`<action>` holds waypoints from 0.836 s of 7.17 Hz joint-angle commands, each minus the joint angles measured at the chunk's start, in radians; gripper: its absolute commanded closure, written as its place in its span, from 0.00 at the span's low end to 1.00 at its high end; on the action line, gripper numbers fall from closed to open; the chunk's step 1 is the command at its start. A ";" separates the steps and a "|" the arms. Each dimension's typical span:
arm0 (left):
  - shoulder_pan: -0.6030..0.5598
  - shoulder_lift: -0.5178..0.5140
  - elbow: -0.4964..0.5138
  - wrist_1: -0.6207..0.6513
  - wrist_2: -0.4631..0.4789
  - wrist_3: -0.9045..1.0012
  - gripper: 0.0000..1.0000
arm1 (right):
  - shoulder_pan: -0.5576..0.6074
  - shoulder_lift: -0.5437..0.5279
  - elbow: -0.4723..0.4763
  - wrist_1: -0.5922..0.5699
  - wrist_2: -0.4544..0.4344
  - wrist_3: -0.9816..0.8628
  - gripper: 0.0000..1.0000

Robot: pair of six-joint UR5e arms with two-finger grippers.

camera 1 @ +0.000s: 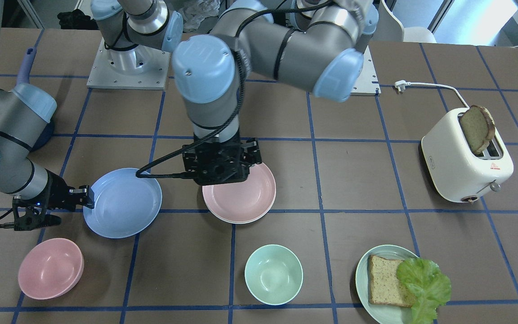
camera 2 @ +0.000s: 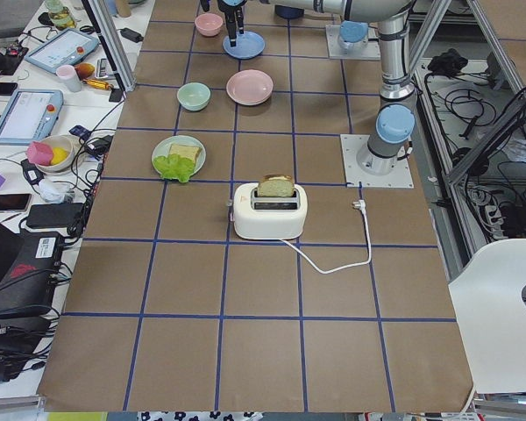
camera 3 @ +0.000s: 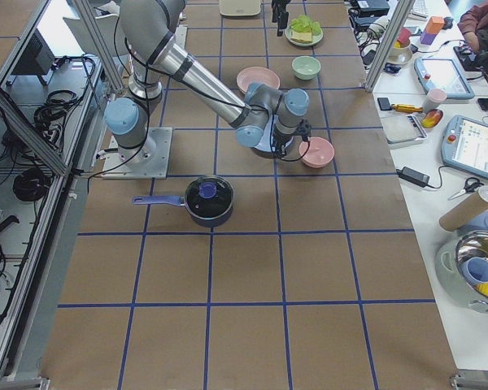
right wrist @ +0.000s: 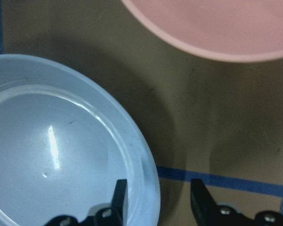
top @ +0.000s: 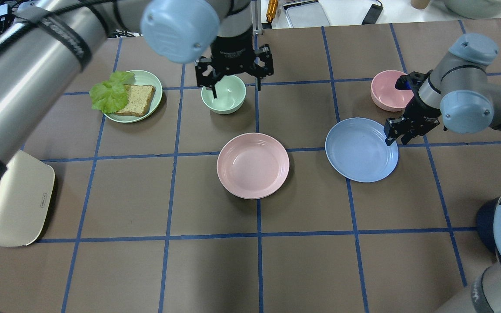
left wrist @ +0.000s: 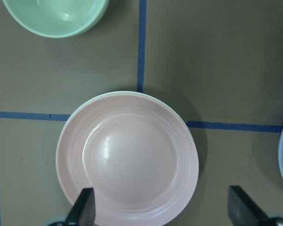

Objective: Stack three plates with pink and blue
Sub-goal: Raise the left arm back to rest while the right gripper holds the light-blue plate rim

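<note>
The right claw (top: 392, 138) is narrowly parted astride the rim of the light blue plate (top: 360, 150), one finger (right wrist: 120, 194) over the plate's inside and the other outside it. The left claw (top: 235, 88) is spread wide above the pink plate (top: 252, 165), which sits nested on the cream-white plate (left wrist: 137, 92). The blue plate lies on the worktop (top: 146, 195) beside that pair, not touching it

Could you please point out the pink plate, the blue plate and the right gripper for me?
pink plate (top: 252, 165), overhead view, middle of its well.
blue plate (top: 361, 150), overhead view, middle of its well.
right gripper (right wrist: 158, 183), right wrist view, midway between its fingertips, at the blue plate's rim.
</note>
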 commanded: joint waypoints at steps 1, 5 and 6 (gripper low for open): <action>0.127 0.118 0.014 -0.061 -0.008 0.042 0.00 | 0.000 0.001 -0.001 0.004 -0.002 0.000 0.49; 0.299 0.339 -0.187 -0.130 -0.005 0.296 0.00 | 0.000 0.003 0.001 0.004 -0.002 0.002 0.52; 0.336 0.362 -0.215 -0.121 -0.005 0.346 0.00 | 0.000 0.005 0.001 0.006 -0.002 0.002 0.56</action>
